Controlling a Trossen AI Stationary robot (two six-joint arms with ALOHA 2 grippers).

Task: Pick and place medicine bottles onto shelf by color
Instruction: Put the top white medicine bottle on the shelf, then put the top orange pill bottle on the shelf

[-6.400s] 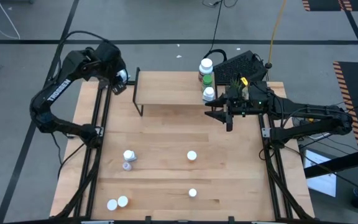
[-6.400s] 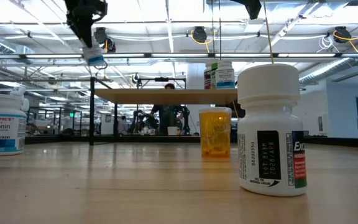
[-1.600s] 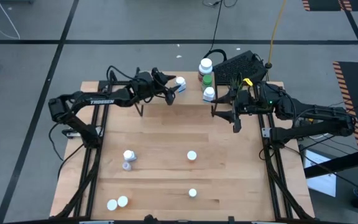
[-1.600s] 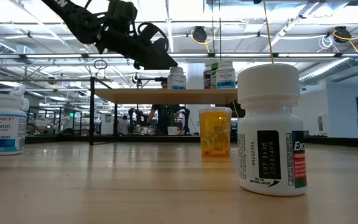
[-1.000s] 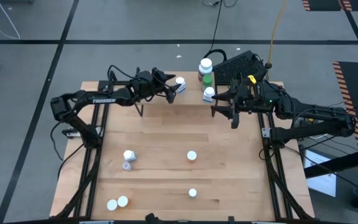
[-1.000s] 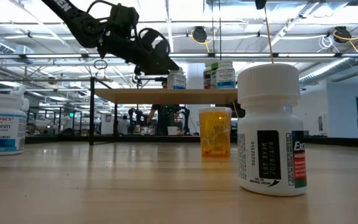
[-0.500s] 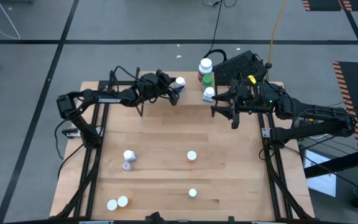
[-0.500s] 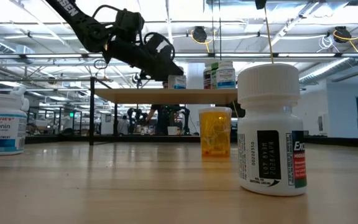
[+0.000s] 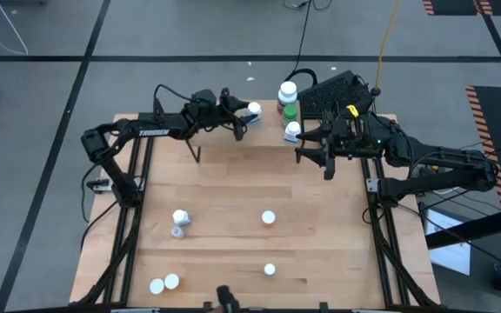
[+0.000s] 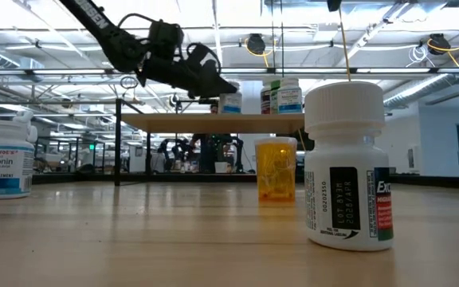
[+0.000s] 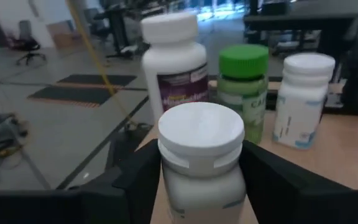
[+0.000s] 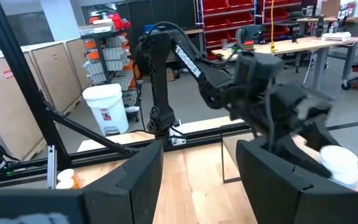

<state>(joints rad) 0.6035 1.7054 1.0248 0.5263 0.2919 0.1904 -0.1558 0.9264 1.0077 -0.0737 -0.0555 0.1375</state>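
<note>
The left gripper point(image 9: 245, 120) pinches a white-capped bottle point(image 11: 201, 163) between its two fingers, above the shelf point(image 10: 213, 122) in the upper middle of the high view. Just right of it on the shelf stand a tall white bottle point(image 11: 173, 59), a green-capped bottle point(image 11: 243, 87) and a small white bottle point(image 11: 301, 99). The right gripper point(image 9: 324, 159) hangs right of the shelf, fingers spread and holding nothing. Six loose bottles point(image 9: 181, 216) lie across the lower tabletop point(image 9: 233, 191).
</note>
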